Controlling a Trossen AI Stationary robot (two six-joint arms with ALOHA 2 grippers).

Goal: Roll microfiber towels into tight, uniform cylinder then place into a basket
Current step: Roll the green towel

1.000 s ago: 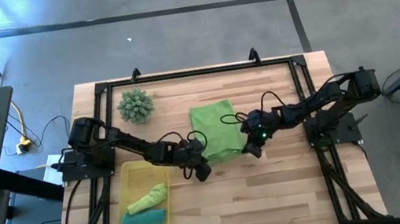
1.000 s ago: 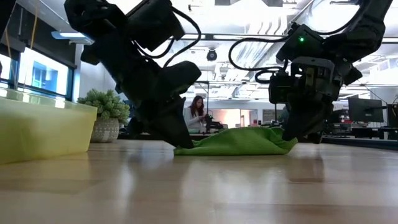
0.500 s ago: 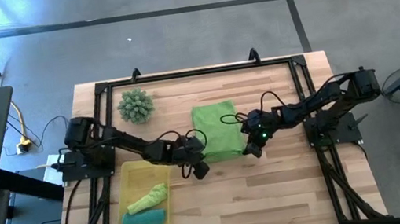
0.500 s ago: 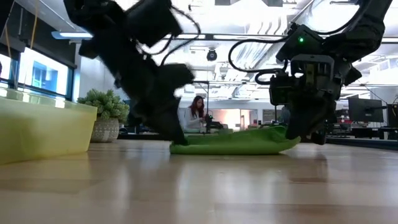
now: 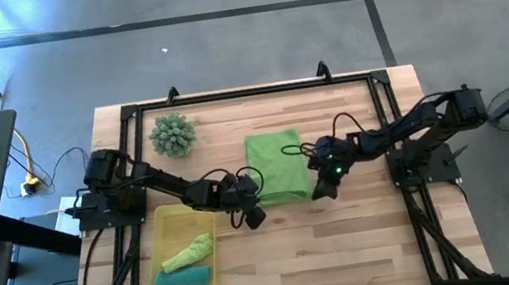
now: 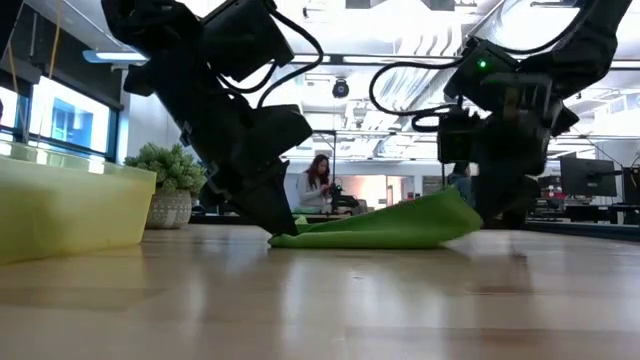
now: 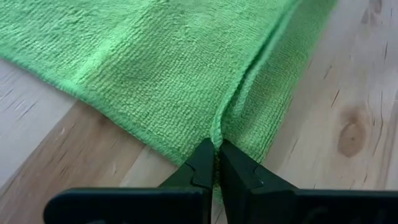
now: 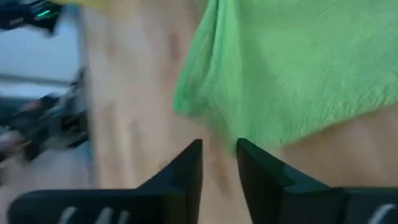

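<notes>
The right hand (image 5: 323, 190) no longer pinches the lime green towel (image 5: 274, 167); its fingers now stand parted, just off the cloth's edge. The towel's right corner, flat a second ago, now sits lifted off the surface (image 5: 369, 231).

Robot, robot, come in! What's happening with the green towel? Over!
Left end effector shut on lime towel corner. Right end effector open beside towel's other corner, holding nothing. Two rolled towels in basket. Nothing blocking.

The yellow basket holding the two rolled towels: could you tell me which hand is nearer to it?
The left hand is nearer, just beyond the yellow basket at the lime green towel's near corner. The right hand is past the towel's far side.
</notes>
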